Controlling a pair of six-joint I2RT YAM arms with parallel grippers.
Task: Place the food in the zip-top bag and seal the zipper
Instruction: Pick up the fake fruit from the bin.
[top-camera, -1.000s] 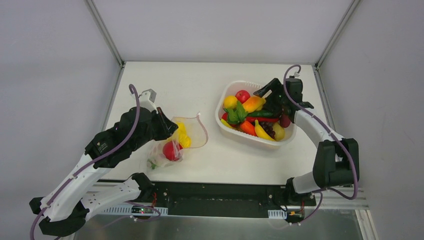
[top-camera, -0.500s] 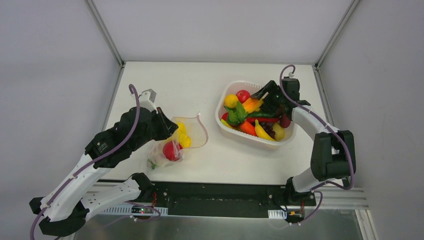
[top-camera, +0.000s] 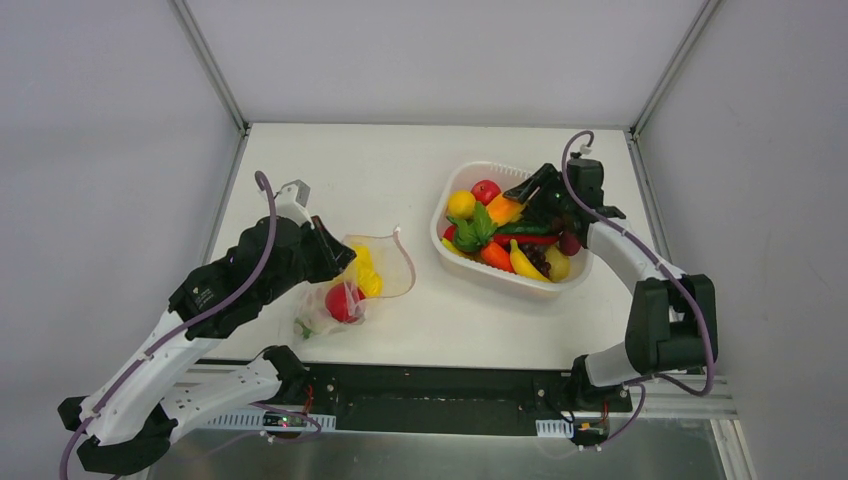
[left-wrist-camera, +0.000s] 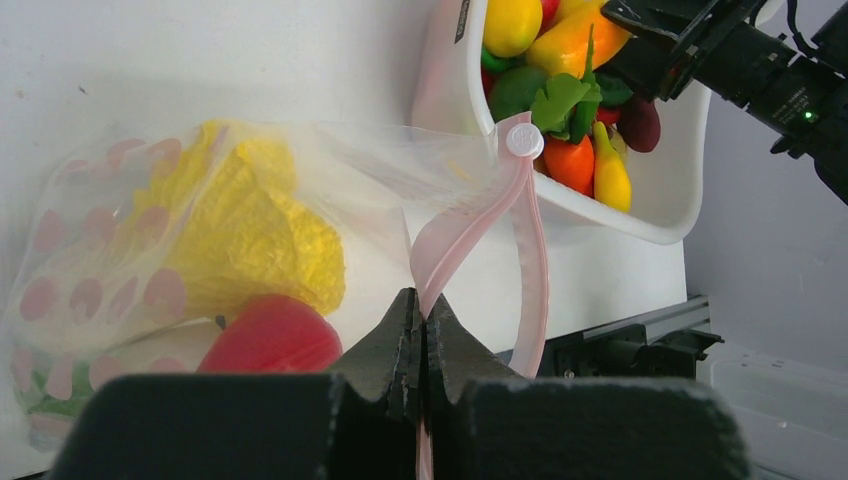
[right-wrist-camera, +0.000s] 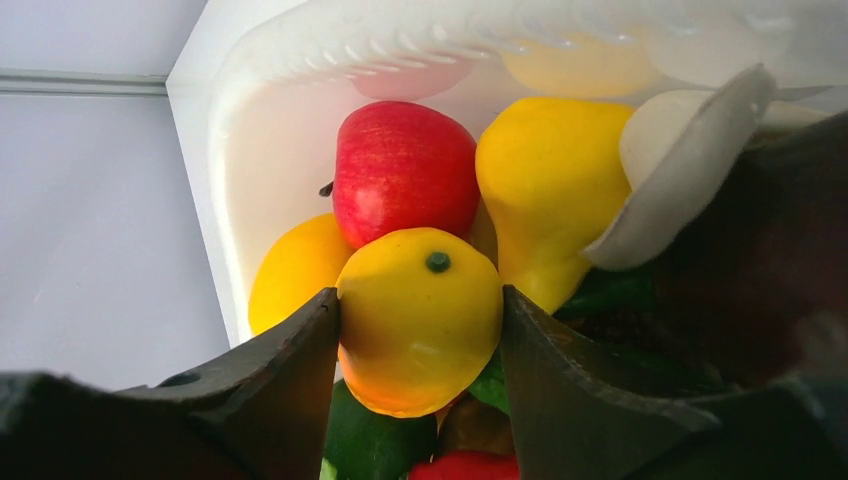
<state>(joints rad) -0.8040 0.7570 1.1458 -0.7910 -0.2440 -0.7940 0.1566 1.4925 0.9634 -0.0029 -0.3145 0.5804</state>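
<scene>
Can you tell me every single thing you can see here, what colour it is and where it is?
table: one, white, under everything.
basket: one, white, right side of the table.
food in the basket: a heap too piled to count; red, yellow, orange, green, dark purple.
yellow-orange fruit: one, on top of that heap.
zip-top bag: one, clear with pink spots, left side of the table.
food in the bag: a yellow piece, a red piece, a green bit.
zipper: one, pink, along the bag's mouth.
left claw: black, shut on the zipper.
right claw: black, squeezing the yellow-orange fruit.
</scene>
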